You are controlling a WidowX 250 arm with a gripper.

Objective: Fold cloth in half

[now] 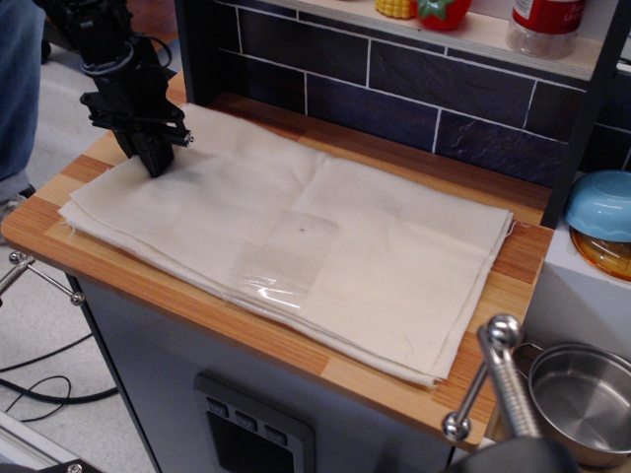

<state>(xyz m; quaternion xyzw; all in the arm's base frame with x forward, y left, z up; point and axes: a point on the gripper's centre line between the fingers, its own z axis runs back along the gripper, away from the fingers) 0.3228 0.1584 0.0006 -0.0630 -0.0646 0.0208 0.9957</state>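
Toy kitchen mock-up in a lab/test space.

Right of the gripper: wood-plank countertop with dark tiled backsplash, shelf above holding plastic food and a red-labelled bottle. Far right: blue bowl, steel pot, chrome faucet-like fitting. Below the counter, a grey cabinet front with moulded oven-style panel. Under the gripper, loose black cables on grey floor — rig setup, not a real home.

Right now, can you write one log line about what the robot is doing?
stage: grasping | tool: fingers together at the middle of the cloth's left edge | cloth: flat on counter, not yet folded | tape patch: facing up
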